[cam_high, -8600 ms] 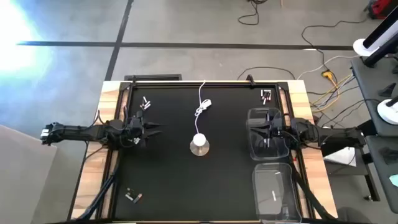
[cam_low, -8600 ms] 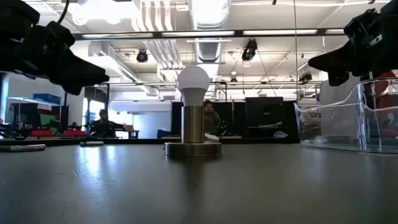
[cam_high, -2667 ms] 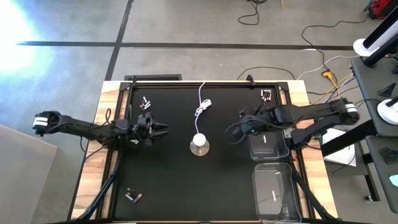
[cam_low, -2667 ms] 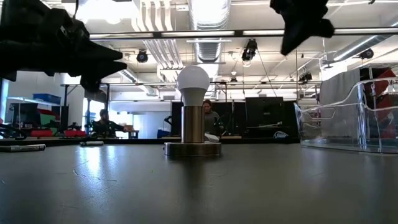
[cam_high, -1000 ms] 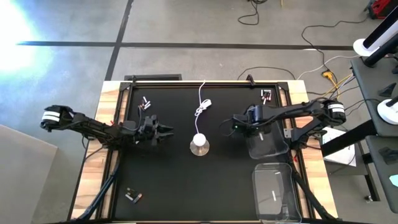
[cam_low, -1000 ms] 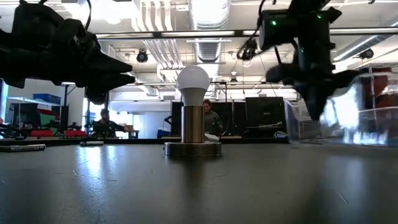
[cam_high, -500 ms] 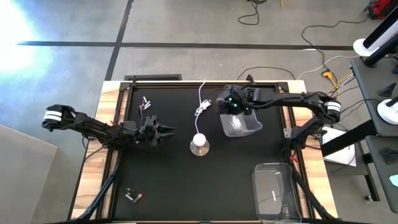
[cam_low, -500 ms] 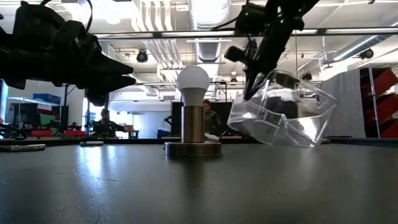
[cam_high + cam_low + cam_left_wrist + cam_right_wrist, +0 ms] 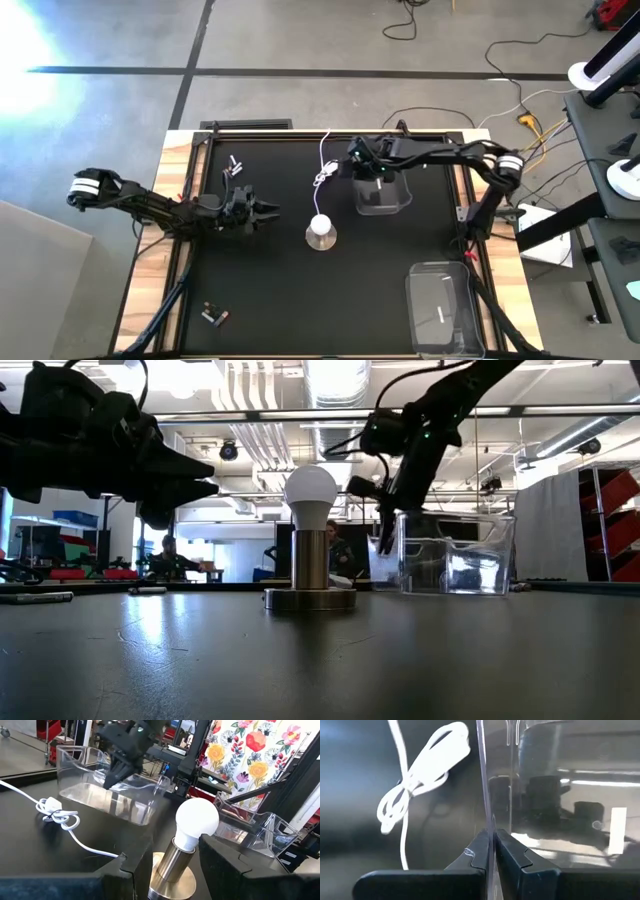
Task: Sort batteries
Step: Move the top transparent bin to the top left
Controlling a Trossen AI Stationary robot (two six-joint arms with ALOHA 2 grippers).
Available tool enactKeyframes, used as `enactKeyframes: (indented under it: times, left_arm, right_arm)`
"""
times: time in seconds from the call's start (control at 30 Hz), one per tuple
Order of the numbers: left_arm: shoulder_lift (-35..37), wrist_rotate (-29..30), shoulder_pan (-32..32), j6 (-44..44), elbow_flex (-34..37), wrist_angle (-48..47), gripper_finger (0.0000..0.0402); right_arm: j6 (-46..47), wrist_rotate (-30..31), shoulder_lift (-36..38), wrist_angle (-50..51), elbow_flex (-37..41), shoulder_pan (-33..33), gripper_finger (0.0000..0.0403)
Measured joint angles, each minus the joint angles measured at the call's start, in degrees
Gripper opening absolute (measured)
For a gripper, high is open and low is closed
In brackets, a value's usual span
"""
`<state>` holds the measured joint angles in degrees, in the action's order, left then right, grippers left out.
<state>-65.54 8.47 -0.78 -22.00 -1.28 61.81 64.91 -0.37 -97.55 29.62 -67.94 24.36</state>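
Batteries (image 9: 233,164) lie at the table's 10 o'clock corner, just at 12 o'clock from the left gripper (image 9: 268,212), whose fingers are spread, holding nothing. The right gripper (image 9: 362,168) pinches the clear bin's (image 9: 385,195) wall near the white cable (image 9: 326,170).

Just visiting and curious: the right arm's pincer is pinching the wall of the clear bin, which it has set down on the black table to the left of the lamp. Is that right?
Not quite. The right pincer does pinch the clear bin's wall, but the high view shows the bin standing on the black table to the right of the lamp, not the left.
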Motion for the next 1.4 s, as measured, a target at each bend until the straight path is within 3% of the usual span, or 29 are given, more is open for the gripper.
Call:
enactKeyframes:
  times: [0.2,0.53,0.73,0.87,1.03,1.4]
  left_arm:
    - [0.0,0.0,0.0,0.0,0.0,0.0,0.0139]
    - [0.0,0.0,0.0,0.0,0.0,0.1,0.0139]
    - [0.0,0.0,0.0,-0.9,0.0,0.0,0.0139]
    - [0.0,0.0,0.0,-1.1,0.0,0.0,0.0139]
    - [0.0,0.0,0.0,-1.2,0.0,-0.1,0.0139]
    - [0.0,0.0,0.0,-0.6,0.0,-0.2,0.0139]
  right_arm:
    - [-0.1,1.4,-3.1,0.1,-2.9,0.4,0.0028]
    - [-5.9,-1.2,-4.3,1.2,-8.6,0.6,0.0148]
    - [-16.9,-0.3,0.8,13.2,-14.4,0.7,0.0192]
    - [-22.0,7.2,4.6,25.7,-15.2,1.0,0.0206]
    - [-24.7,15.2,8.4,33.1,-11.2,2.1,0.0211]
    - [-23.9,15.4,14.2,21.9,5.2,8.5,0.021]
